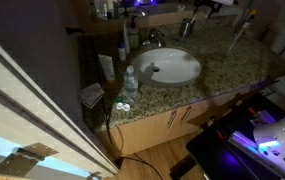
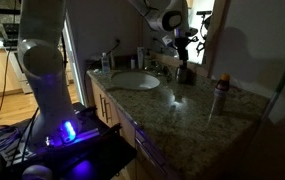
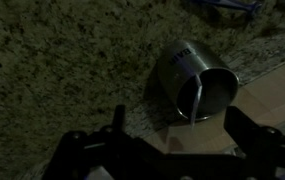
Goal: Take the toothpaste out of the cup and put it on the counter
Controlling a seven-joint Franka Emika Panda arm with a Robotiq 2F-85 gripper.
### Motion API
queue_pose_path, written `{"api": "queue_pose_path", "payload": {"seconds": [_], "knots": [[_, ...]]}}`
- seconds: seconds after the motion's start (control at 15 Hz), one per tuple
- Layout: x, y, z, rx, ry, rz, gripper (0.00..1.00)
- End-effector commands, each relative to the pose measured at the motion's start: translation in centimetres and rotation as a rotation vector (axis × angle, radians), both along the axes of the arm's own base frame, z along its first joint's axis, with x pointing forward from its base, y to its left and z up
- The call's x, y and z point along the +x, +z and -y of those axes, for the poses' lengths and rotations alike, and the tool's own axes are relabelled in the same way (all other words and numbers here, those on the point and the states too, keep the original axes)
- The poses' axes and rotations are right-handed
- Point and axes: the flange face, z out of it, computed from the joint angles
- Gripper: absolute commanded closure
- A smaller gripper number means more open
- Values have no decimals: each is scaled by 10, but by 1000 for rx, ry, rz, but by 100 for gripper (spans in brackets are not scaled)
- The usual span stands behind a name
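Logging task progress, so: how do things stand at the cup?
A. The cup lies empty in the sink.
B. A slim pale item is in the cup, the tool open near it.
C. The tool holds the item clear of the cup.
B: in the wrist view a slim pale item leans inside the cup on the counter, and the tool is open, holding nothing.

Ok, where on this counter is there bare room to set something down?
The counter is bare between the sink and the small bottle, in front of the cup. Crowded behind the sink along the wall and around the water bottle.
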Motion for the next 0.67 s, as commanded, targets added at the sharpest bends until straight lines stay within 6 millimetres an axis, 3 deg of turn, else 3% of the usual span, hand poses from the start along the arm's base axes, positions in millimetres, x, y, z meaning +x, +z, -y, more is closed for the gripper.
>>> {"api": "queue_pose_path", "payload": {"seconds": [0.0, 0.27, 0.47, 0.53, 0.6], "knots": [[13, -13, 0, 8, -46, 49, 0], [21, -34, 0, 12, -71, 27, 0], [15, -32, 0, 7, -69, 18, 0], [15, -32, 0, 7, -68, 18, 25], [15, -31, 0, 7, -67, 11, 26]]}}
